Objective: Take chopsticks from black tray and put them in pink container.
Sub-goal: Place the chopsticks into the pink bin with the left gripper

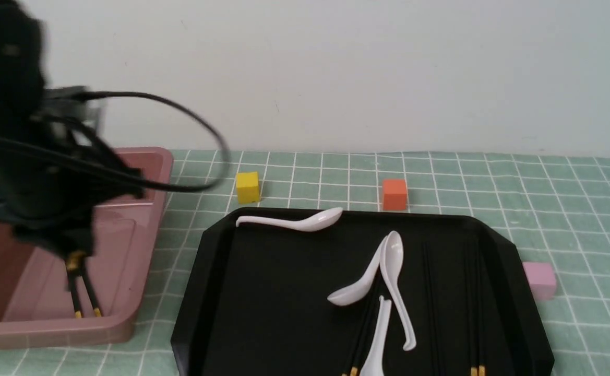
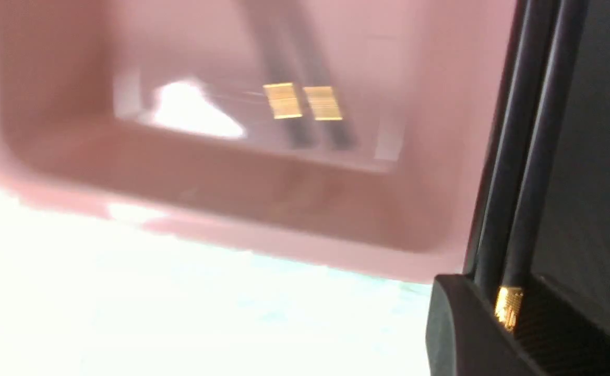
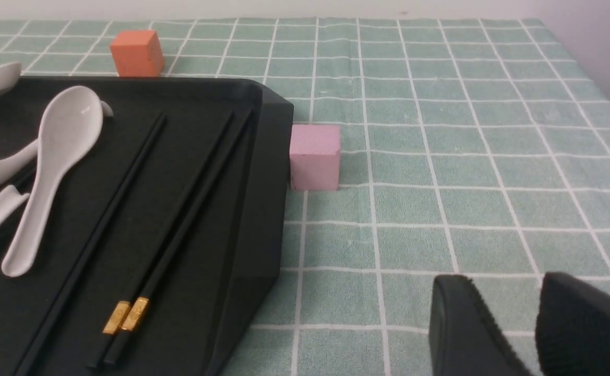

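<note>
The pink container [image 1: 114,245] stands on the left side, on the green cloth with white lines [image 1: 315,183], and inside it there are chopsticks [image 2: 284,102] with gold bands. The black tray [image 1: 284,277] is beside it, well to the right; in it lie four white spoons [image 1: 398,282], and more black chopsticks [image 1: 474,313] are resting there, one pair near the right wall. One spoon lies across the far rim of the tray. The left arm [image 1: 28,146] reaches over the pink container, with its gripper [image 2: 503,318] pointing down. Its fingers are closed on a pair of chopsticks [image 2: 526,156], gripping them near a gold band. In the right wrist view, the two fingers of the right gripper [image 3: 513,308] stand apart, with only cloth visible between them.
</note>
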Controlling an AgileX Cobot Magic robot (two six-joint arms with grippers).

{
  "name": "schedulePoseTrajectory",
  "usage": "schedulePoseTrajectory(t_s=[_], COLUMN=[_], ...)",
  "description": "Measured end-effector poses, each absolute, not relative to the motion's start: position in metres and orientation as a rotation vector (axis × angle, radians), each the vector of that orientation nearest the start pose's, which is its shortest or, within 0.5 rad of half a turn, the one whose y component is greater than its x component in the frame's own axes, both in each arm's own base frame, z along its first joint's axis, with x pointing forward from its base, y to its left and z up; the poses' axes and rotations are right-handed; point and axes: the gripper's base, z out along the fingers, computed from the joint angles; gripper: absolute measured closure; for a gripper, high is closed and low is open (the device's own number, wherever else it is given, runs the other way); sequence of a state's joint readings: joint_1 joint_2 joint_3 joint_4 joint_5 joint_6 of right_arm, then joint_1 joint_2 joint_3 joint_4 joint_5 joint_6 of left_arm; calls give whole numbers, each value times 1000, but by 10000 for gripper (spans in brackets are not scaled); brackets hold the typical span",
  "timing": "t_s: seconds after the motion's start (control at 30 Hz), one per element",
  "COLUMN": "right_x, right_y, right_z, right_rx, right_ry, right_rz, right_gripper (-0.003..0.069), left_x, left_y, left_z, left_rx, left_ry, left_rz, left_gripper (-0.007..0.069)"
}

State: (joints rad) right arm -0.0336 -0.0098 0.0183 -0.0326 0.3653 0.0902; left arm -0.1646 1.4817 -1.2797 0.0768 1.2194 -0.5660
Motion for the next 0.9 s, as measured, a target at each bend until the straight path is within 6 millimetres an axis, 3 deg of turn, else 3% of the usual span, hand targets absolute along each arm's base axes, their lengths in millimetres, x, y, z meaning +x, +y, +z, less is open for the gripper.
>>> schedulePoseTrajectory(t_s=[0.17, 0.3, 0.6, 0.7, 0.9], right_x=[53, 53, 53, 53, 53], right_y=[-3, -3, -3, -3, -3], right_z=[175, 175, 175, 175, 175], right_rx=[95, 95, 95, 95, 95], right_ry=[1855, 1855, 1855, 1855, 1855], right_rz=[7, 7, 7, 7, 7], right_gripper=[419, 419, 419, 419, 419], left_x=[290, 305, 338, 341, 339], left_y=[5, 22, 31, 32, 31], left_z=[284, 264, 212, 204, 207], left_rx=[-816, -874, -825, -827, -820], left_ry=[2815, 2779, 2802, 2819, 2823], left_rz=[-154, -184, -127, -118, -118], left_gripper=[500, 500, 490, 433, 320])
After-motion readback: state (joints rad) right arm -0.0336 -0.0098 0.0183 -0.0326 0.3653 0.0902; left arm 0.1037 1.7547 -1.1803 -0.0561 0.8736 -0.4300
